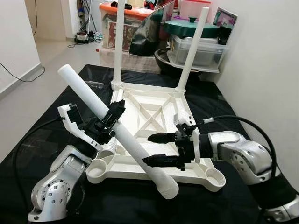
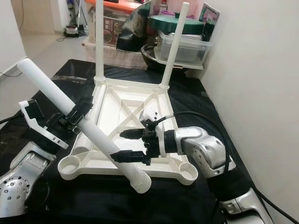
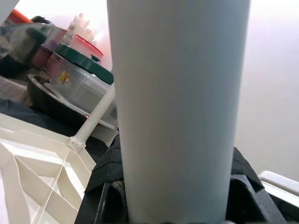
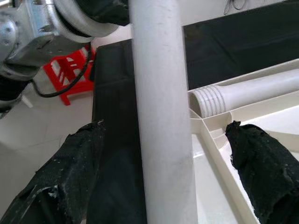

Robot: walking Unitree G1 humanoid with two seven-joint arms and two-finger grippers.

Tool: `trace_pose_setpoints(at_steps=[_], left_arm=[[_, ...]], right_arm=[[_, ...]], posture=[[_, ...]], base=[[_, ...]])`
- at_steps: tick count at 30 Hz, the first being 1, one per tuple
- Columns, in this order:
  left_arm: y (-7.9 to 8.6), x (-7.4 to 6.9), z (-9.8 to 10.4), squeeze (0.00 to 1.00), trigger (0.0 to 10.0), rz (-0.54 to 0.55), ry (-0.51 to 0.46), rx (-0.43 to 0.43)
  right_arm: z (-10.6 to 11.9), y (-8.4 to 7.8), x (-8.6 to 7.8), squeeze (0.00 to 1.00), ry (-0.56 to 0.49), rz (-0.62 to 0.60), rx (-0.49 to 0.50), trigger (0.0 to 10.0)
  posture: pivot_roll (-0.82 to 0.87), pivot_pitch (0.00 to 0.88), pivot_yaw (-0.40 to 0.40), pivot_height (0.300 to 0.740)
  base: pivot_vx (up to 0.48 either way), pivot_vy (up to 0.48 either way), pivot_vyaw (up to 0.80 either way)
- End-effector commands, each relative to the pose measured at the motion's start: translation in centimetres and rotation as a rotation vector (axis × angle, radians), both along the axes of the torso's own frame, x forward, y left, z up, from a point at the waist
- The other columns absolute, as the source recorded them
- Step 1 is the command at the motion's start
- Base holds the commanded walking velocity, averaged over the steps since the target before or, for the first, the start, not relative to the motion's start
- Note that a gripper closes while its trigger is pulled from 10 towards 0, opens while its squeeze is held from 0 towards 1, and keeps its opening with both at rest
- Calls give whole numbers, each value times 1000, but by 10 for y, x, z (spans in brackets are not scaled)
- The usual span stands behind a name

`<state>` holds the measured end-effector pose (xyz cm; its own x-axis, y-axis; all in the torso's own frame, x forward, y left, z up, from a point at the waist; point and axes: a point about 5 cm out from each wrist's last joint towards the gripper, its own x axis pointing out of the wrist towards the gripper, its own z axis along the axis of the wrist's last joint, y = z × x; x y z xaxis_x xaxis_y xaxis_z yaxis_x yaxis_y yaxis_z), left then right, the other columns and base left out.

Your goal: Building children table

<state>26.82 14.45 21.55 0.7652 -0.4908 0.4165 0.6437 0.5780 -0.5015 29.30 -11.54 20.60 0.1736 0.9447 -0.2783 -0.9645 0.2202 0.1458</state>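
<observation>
The white table top (image 1: 196,169) lies upside down on a black cloth. Two white legs (image 1: 118,42) (image 1: 191,51) stand upright in its far corners. My left gripper (image 1: 112,119) is shut on a third white leg (image 1: 88,95), held slanting over the top's left side. That leg's ribbed end (image 1: 167,189) hangs past the front rim. My right gripper (image 1: 146,149) is open, with one black finger on each side of this leg's lower part (image 4: 161,116). A fourth leg (image 4: 252,93) lies loose inside the top on its left side. The front corner sockets (image 1: 98,168) (image 1: 215,177) are empty.
Behind the table top stand clear storage boxes under a green lid (image 1: 196,28) and an orange-lidded box (image 1: 126,23). A white wall (image 1: 261,56) runs close along the right. Open floor (image 1: 28,93) lies to the left, with a red stool (image 4: 70,70) on it.
</observation>
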Motion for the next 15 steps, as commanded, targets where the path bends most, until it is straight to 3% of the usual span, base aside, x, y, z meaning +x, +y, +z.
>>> trace_pose_setpoints(at_steps=[1,13,14,15], left_arm=[[-7,-1,-3,0,0,-20,-2,33],[-10,0,-3,0,0,-32,-10,50],[-11,1,-3,0,0,-32,-11,53],[-11,1,-3,0,0,-32,-11,53]], right_arm=[[-8,13,3,0,7,-32,-73,10000],[-22,43,9,0,-24,-67,-153,10000],[-24,49,9,0,-24,-65,-155,5961],[-24,49,9,0,-24,-65,-155,5961]], posture=[[70,0,-132,740],[82,0,-133,740],[84,0,-135,740],[84,0,-135,740]], base=[[0,0,0],[0,0,0],[0,0,0],[0,0,0]])
